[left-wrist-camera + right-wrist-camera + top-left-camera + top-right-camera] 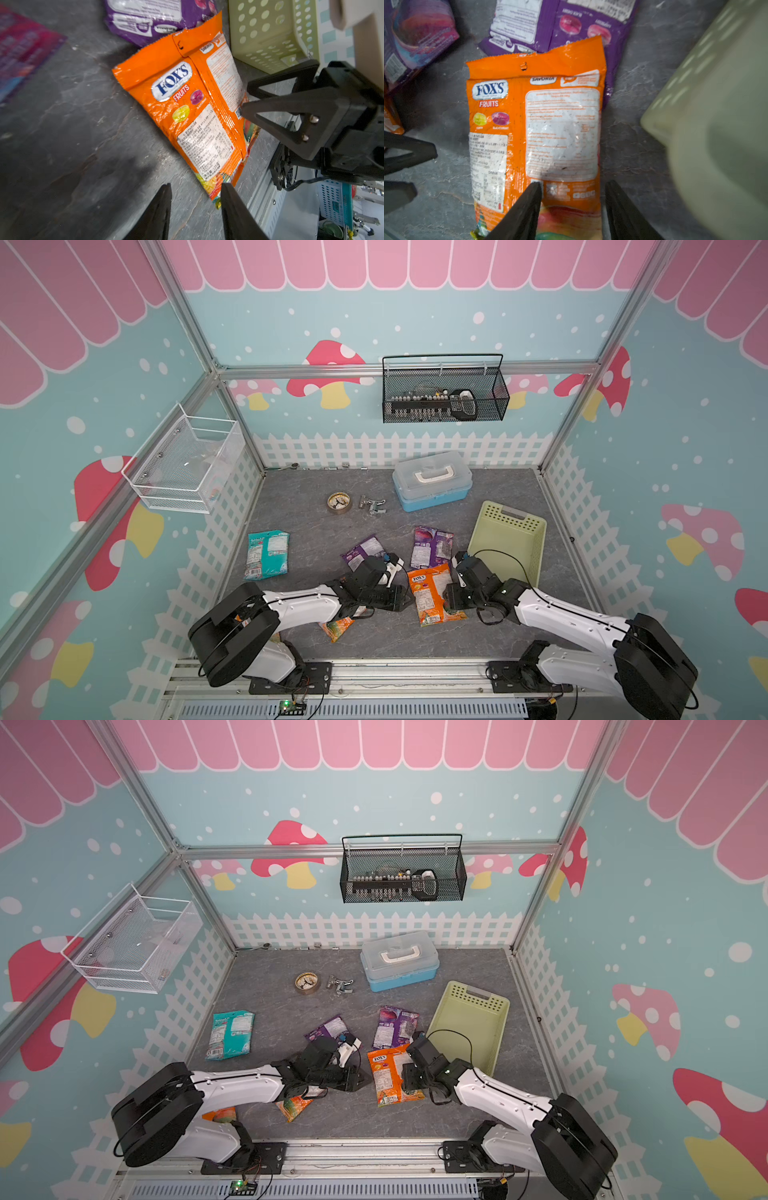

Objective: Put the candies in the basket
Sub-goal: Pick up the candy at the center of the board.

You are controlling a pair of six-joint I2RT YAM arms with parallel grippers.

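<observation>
Jaws half apart on right gripper [574, 184], straddling orange bag [533, 124] edge; left gripper [196, 185] narrower, empty, beside bag.

Both top views are evenly and softly lit, with the frame posts [183, 323] bowing outward toward ten and two o'clock. Both wrist views are dimmer: glare glints on the orange bag [187, 104], and the basket [716, 124] is badly blurred in the right one.

Both top views: high overhead, tilted toward back wall [415, 323], distant, whole scene framed. Wrist views: low, close, aimed at floor [83, 104]. All four share orange candy bag [430, 593], lower centre in top views.
</observation>
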